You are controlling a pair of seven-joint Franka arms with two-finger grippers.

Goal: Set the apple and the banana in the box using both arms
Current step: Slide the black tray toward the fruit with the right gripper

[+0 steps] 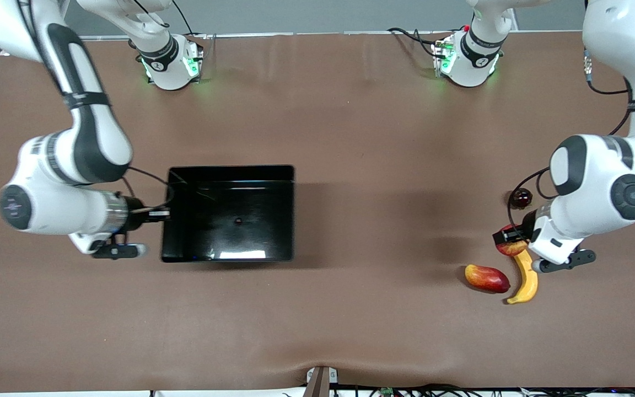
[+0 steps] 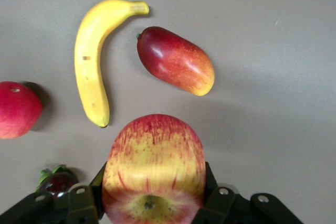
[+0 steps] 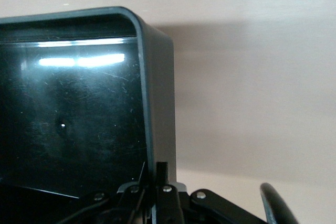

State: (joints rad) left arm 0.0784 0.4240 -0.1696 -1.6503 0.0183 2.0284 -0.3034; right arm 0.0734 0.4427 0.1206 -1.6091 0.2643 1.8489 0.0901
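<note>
Apple [image 2: 153, 169] sat clamped in left gripper [image 2: 152, 203] at left arm's table end, well apart from box [image 1: 228, 172], whose wall right gripper [image 3: 157, 195] pinched.

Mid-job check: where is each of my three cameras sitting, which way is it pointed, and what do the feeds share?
Front view: high across the table, facing both bases; shows both arms, the box, the banana.
Left wrist view: on the left arm, looking down past the left hand shut on the apple.
Right wrist view: on the right arm, looking along the right hand clamped on the box wall.
Shared: front and left wrist views show apple, banana, mango-shaped fruit.
</note>
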